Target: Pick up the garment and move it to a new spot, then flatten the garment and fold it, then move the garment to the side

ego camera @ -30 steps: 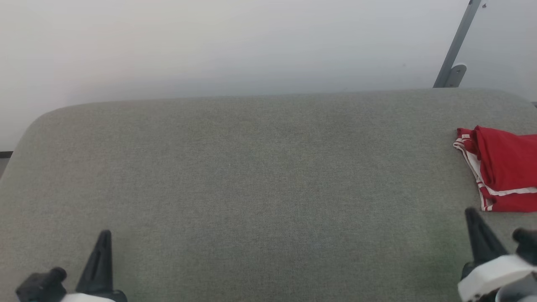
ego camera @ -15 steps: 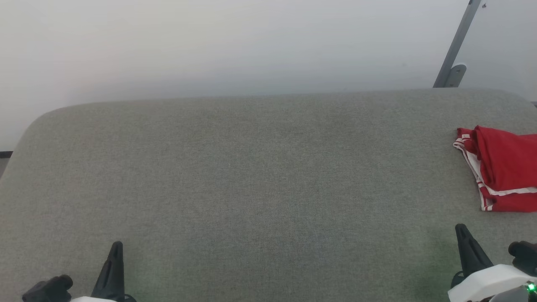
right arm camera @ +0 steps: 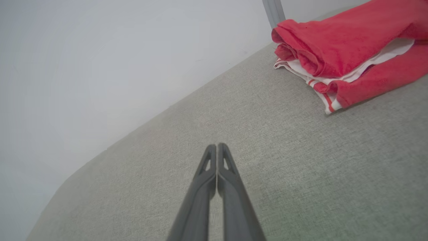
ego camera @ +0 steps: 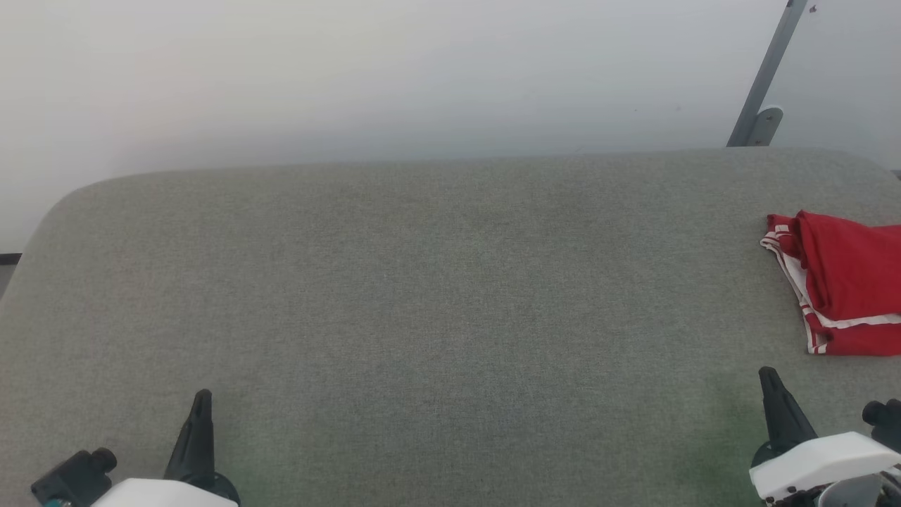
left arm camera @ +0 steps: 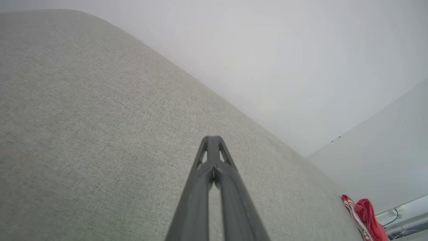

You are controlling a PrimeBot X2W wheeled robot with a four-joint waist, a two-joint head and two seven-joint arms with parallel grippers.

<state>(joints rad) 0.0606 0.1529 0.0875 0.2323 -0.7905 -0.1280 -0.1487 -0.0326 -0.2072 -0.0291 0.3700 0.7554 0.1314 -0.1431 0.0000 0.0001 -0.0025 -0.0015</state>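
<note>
The garment [ego camera: 848, 282] has not moved over the last second. It lies folded in a compact red stack with white striped trim at its edge, at the far right of the bench [ego camera: 422, 282], cut off by the edge of the head view.

Only the arms have shifted. The right gripper [ego camera: 769, 377] has drawn back from the garment's near corner, so that it now sits apart from the cloth, low over bare bench. The left gripper [ego camera: 202, 398] has eased slightly inward at the lower left, well apart from the garment.

Both grippers are clenched on nothing. Each wrist view shows its fingers pressed together, empty and aimed along the bench.

The fold looks finished and the garment already set aside, so the arms seem to be settling to rest and the task looks all but complete.
</note>
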